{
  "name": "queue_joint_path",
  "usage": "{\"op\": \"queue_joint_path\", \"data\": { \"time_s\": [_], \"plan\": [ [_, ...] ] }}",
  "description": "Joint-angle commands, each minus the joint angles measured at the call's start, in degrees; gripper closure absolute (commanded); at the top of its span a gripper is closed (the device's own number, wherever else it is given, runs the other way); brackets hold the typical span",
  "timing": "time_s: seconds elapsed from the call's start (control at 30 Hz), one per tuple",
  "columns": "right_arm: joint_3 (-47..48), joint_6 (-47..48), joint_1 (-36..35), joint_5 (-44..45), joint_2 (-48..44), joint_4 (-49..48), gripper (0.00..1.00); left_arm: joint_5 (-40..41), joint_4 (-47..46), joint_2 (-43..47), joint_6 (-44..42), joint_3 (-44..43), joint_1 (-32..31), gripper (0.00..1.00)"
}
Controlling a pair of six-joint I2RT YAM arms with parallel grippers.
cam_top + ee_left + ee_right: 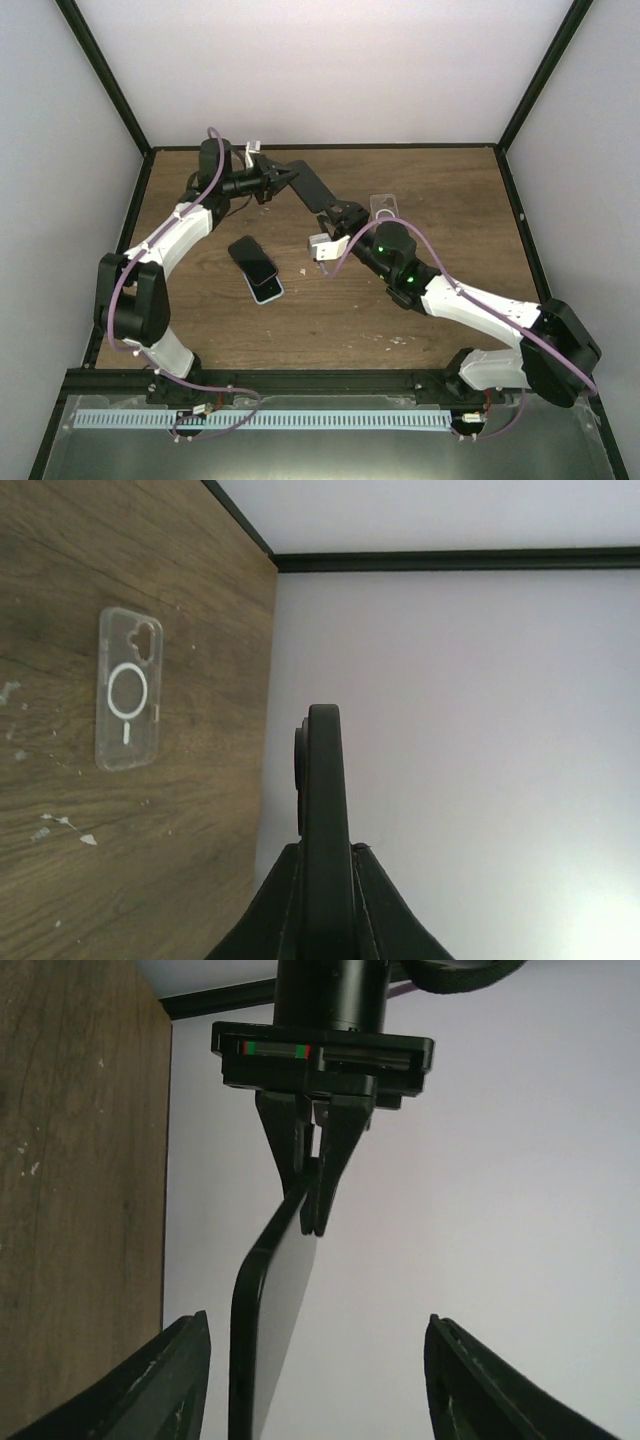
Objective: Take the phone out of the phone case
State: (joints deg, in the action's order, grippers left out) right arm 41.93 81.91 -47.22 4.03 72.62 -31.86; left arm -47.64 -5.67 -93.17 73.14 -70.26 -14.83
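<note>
Left claw (285,181) clamps shut on one end of the black phone (312,187), holding it in the air over the far side of the tabletop (440,190) — the right claw (337,210) stands with jaws apart around the phone's other end, its fingers (165,1385) clear of it. A clear phone case (128,688) lies flat on the wood nearby — two more phones (256,268) rest mid-tabletop.

My left jaws and right jaws are black, and so is the phone (270,1330). The bench (440,230) is brown wood grain flecked with white. The clear case (128,690) bears a white ring. One handset (248,255) is black and the rimmed handset (268,291) is edged pale blue. The walls (320,70) are white.
</note>
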Motion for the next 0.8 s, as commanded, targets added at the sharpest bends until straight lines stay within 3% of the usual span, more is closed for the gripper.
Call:
{"op": "queue_joint_path", "data": {
  "time_s": [0.0, 0.13, 0.27, 0.37, 0.5, 0.67, 0.77],
  "plan": [
    [-0.77, -3.81, -0.39, -0.30, -4.07, 6.03, 0.37, -0.72, -4.38, -0.75, -1.70, -0.97, 1.91, 1.00],
    [3.85, -14.88, 0.37, -4.05, -5.96, 24.07, 0.19, -3.21, -7.06, -1.18, -6.57, -1.40, 2.89, 1.00],
    [11.66, -26.71, 2.61, -11.51, -5.79, 38.62, 0.14, -7.72, -13.48, -1.07, -9.99, 0.43, 3.94, 1.00],
    [19.75, -35.04, 6.25, -19.74, -4.41, 47.21, 0.12, -9.48, -13.47, 0.13, -18.09, 0.50, 3.96, 1.00],
    [30.79, -47.14, 13.32, -32.27, 0.42, 57.36, 0.12, -10.87, -19.14, 2.52, -23.94, 3.26, 3.95, 1.00],
    [41.93, -61.93, 22.79, -52.12, 8.36, 67.61, 0.15, -14.33, -36.88, 4.24, -20.97, 9.10, 4.00, 1.00],
    [46.20, -67.58, 26.26, -61.37, 12.76, 70.41, 0.20, -15.97, -40.01, 4.56, -22.25, 9.33, 3.31, 1.00]
  ]
}}
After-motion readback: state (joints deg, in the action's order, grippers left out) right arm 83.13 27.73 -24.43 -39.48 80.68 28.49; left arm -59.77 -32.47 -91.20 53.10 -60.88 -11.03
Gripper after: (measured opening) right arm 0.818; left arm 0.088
